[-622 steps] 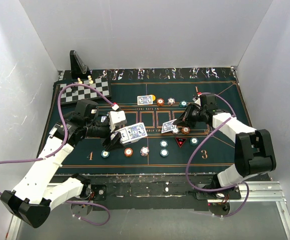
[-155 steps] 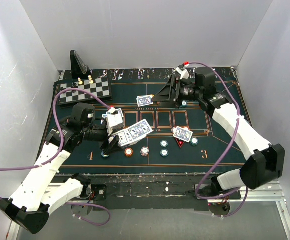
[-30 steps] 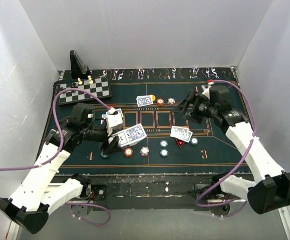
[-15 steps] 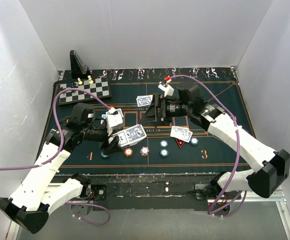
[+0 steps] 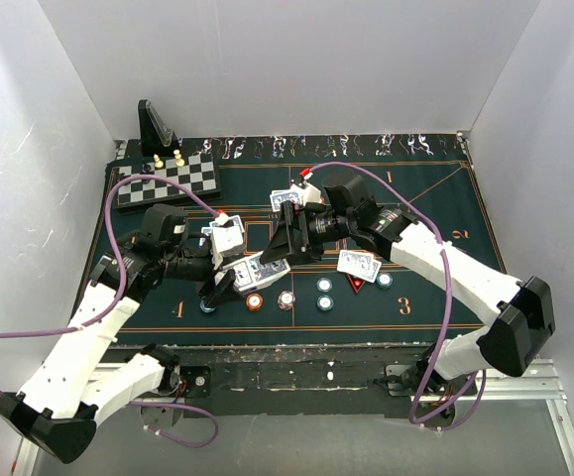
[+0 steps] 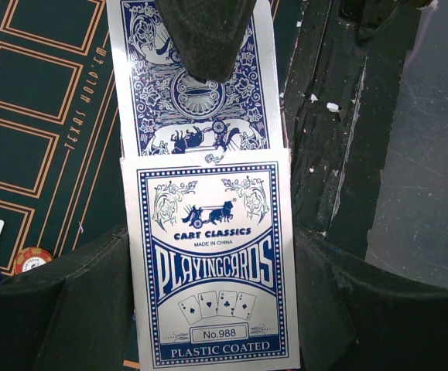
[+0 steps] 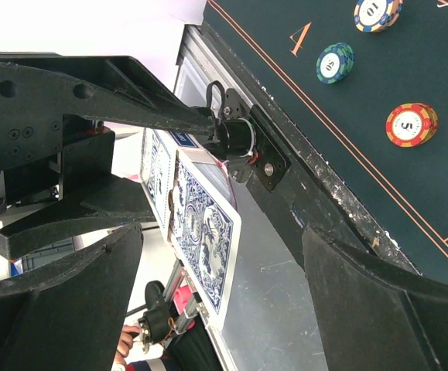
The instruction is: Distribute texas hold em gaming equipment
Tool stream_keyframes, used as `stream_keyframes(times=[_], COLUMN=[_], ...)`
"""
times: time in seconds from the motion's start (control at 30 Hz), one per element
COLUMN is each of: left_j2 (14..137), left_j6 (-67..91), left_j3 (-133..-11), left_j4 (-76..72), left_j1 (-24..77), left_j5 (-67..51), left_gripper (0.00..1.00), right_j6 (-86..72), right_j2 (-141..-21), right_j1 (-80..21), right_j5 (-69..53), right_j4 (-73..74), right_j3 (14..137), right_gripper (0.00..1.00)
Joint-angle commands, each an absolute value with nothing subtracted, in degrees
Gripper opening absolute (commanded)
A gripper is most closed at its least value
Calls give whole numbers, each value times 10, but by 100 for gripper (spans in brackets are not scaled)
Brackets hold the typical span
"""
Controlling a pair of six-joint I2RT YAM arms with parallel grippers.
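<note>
Fingers of the left arm (image 6: 61, 301) are clamped on the two long sides of a blue-and-white card box (image 6: 212, 263), held above the near-left part of the green bench (image 5: 435, 297). A playing card (image 6: 196, 116) with a blue patterned back sticks out of the box's far end. The right fingers (image 7: 394, 309) stand wide apart around that end of the pack, and one dark fingertip lies over the protruding card in the left wrist view; whether it presses on the card, I cannot tell. On the bench lie a face-down pair of cards (image 5: 359, 265), a red triangle marker (image 5: 356, 283), an orange chip (image 5: 255, 300) and a whitish chip (image 5: 287, 298).
</note>
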State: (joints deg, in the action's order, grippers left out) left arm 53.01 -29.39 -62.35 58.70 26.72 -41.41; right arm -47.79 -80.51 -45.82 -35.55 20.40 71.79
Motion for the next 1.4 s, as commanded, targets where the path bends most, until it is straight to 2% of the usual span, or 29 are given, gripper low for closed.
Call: stream_keyframes(times=[0.0, 0.6, 1.17, 1.37], left_j2=[523, 519, 516, 514], left_j6=[-297, -292, -291, -292], left_j3=[-641, -640, -637, -637], left_j4=[577, 572, 570, 572], left_j1=[265, 265, 265, 265], left_j5=[-427, -427, -430, -430], left_gripper=[2, 2, 2, 2], right_j6=[-470, -468, -457, -456], right_j2=[-812, -800, -763, -759], right_j1=[-462, -460, -425, -418], right_j5=[-359, -337, -331, -333], right_j4=[185, 195, 227, 229], right_j3=[727, 705, 702, 700], right_gripper=[87, 58, 52, 45])
